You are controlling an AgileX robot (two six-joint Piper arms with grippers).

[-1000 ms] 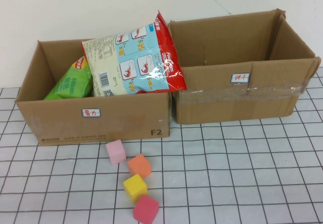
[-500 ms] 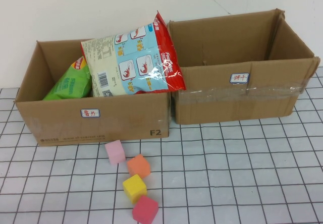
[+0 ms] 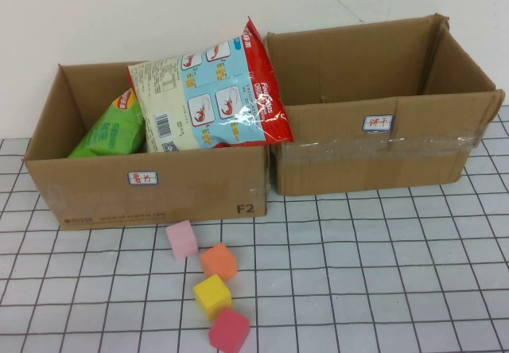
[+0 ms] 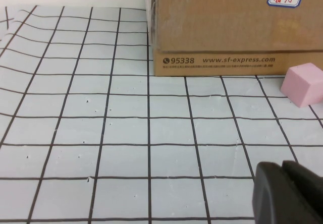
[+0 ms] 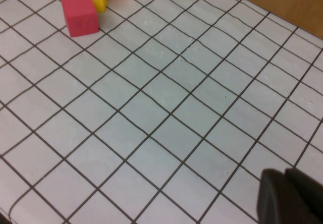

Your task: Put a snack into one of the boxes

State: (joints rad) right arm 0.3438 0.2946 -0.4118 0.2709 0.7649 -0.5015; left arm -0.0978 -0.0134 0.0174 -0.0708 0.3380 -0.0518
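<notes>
The large shrimp-cracker bag (image 3: pixel 211 91) already lies in the left box (image 3: pixel 199 186). It is propped at a slant, with its red-edged top corner rising over the wall that box shares with the right box (image 3: pixel 334 170). A green chip bag (image 3: pixel 111 130) lies lower in the left box, on the side away from the right box. The right box looks empty as far as its inside shows.

Only a dark corner of the left gripper (image 4: pixel 290 191) shows in its wrist view. It is well above the gridded mat (image 3: pixel 382 273), out in front of the left box and well short of the pink cube (image 3: pixel 182 238). It is shut and empty. The right gripper (image 5: pixel 290 196) shows the same way, over bare mat farther from the left box, beyond the magenta cube (image 3: pixel 230 330), the yellow cube (image 3: pixel 212 295) and the orange cube (image 3: pixel 219 261). It is shut and empty too.

The drop looks essentially done, so the step in hand is probably clearing away. Both arms should stay back from the left box's front wall so that nothing nudges it or tips the leaning bag outward. If the bag needed settling, a push from above near its middle would be safer than touching the raised corner.

Compared with a second ago almost nothing differs. The bags, the boxes and the cubes sit where they were, with at most a slight wobble of the left box.
</notes>
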